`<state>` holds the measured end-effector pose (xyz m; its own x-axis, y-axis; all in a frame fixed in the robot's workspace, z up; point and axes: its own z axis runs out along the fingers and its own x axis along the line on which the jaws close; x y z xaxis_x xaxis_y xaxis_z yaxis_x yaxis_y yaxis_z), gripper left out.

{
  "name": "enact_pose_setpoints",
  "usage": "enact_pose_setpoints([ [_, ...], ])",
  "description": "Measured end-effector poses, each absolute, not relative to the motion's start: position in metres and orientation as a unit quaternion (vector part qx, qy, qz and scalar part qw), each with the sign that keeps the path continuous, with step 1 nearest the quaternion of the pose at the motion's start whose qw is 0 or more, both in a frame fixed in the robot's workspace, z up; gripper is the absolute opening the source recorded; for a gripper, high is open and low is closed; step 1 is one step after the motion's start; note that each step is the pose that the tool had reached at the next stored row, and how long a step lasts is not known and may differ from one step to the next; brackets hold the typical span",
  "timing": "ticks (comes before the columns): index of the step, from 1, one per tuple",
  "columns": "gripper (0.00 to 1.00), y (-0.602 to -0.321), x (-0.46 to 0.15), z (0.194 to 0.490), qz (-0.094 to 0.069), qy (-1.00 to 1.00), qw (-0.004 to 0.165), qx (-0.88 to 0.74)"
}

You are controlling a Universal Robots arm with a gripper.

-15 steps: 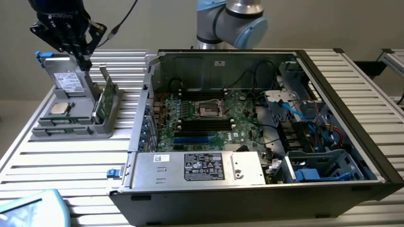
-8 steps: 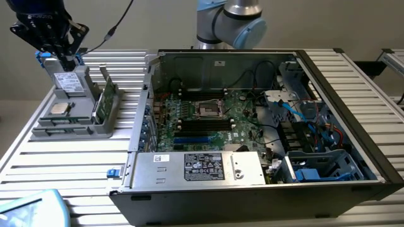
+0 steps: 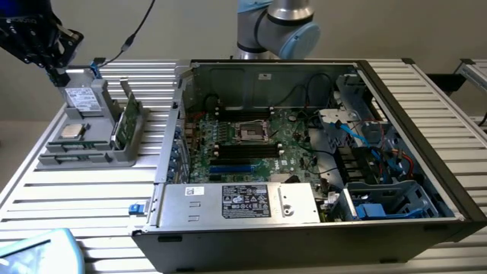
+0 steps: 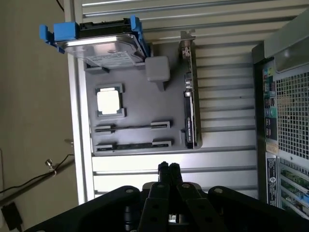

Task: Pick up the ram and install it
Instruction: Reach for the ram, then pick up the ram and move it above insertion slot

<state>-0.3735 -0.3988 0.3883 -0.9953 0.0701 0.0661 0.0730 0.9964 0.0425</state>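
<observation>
The ram (image 4: 133, 145) appears as a thin dark strip standing on edge between two holders of the grey parts tray (image 4: 145, 99); a second similar strip (image 4: 131, 127) lies parallel beside it. In the exterior view these holders (image 3: 76, 153) sit at the tray's near end. My gripper (image 4: 168, 168) hangs above the slatted table beside that end of the tray, fingers pressed together with nothing between them. In the exterior view the gripper (image 3: 56, 77) is high by the tray's near end, at the exterior view's left. Black memory slots (image 3: 247, 149) lie on the motherboard inside the open computer case (image 3: 411, 142).
The tray also carries a hard drive in a blue bracket (image 4: 104, 41), a square silver processor (image 4: 109, 101) and an upright expansion card (image 4: 189, 111). A power supply (image 3: 243, 201) and cables (image 3: 357, 137) crowd the case's near and right parts. A blue-white object (image 3: 34, 251) sits at the table's near corner.
</observation>
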Motion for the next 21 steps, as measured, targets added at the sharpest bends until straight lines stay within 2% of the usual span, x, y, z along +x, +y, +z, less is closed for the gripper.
enact_pose_setpoints([
  [9, 0.11, -0.399, -0.398, 0.387, -0.022, -0.999, 0.033, -0.029],
  [21, 0.11, -0.399, -0.401, 0.387, -0.022, -0.999, 0.033, -0.027],
])
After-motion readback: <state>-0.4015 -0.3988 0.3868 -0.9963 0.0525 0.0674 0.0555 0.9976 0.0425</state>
